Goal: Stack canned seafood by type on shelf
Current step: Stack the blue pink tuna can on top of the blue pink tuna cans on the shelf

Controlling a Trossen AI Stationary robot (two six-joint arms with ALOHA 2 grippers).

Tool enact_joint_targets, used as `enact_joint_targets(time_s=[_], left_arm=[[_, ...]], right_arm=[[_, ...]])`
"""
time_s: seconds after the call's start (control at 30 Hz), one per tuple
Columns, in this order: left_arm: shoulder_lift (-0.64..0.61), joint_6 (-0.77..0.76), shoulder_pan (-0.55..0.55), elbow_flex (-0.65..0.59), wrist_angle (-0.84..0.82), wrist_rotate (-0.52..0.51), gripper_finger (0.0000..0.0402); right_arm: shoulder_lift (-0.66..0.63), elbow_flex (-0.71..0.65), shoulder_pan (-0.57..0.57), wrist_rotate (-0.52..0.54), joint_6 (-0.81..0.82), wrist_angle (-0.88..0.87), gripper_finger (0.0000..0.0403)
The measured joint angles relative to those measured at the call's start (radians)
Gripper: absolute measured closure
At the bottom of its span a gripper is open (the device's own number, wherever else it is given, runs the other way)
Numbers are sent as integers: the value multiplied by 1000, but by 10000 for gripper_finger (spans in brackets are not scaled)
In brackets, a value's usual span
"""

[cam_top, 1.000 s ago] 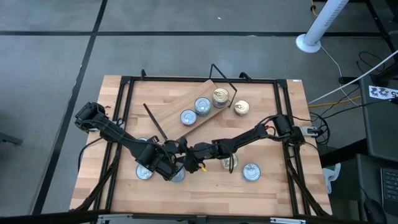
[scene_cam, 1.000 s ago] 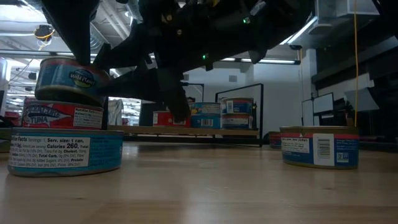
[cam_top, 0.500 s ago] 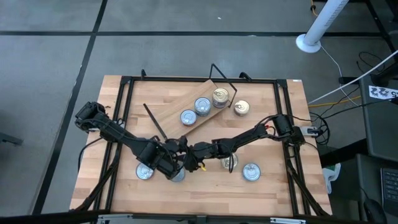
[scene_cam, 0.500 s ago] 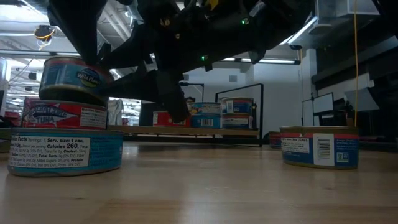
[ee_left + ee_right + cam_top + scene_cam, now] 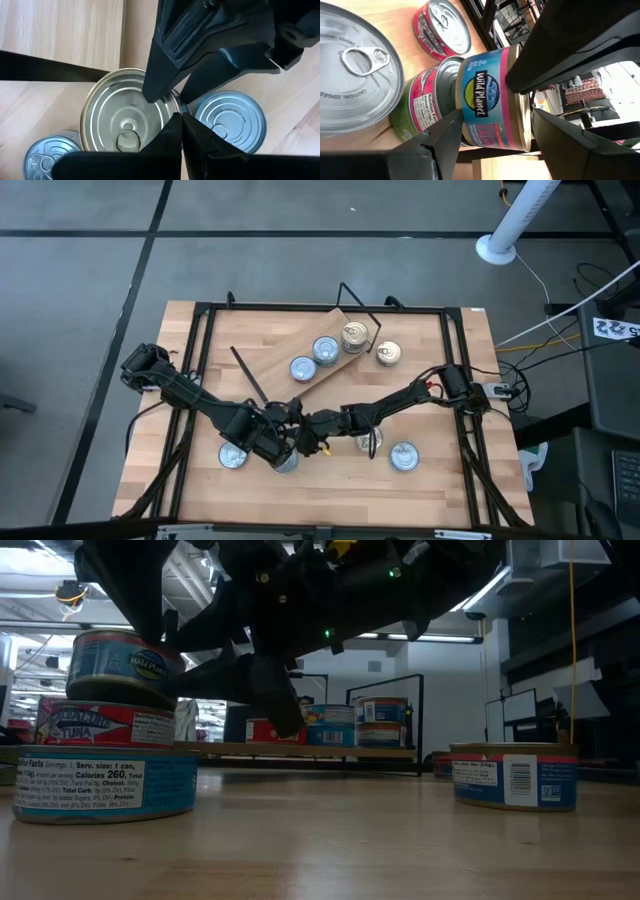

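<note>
The tin in play is the Wild Planet one (image 5: 125,662), sitting in the upper left of the low view. It's a flat round can with a blue label, a pink band and a gold lid, and it's slightly tilted. It's directly over a red tuna tin (image 5: 100,725), either just clear of it or barely resting on it, hard to say which. Compared with a second ago it has only nudged a little to the right and sits a bit less tilted, and from above both arms look basically parked. So this looks like the pick is still being sorted out and no real carry to the shelf (image 5: 275,366) has started. The right gripper (image 5: 495,119) is spread wide with a finger on each side of the can, one over the lid and one under the bottom. The left gripper (image 5: 180,125) has its fingers pressed together with nothing in them, tips right at the rim of the gold lid, maybe steadying it. All this happens low and centre in the overhead frame, close to the near end of the shelf. The shelf lies skewed in the upper middle and already carries two silvery-blue lids and one gold one. Another blue-label tin (image 5: 105,785) sits in front at lower left.
</note>
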Motion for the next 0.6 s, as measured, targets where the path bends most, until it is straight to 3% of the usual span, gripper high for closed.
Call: enact_joint_targets(time_s=[0.6], left_arm=[[0, -8, 0, 0, 2, 0, 401]], right_arm=[[0, 0, 4, -1, 54, -13, 161]])
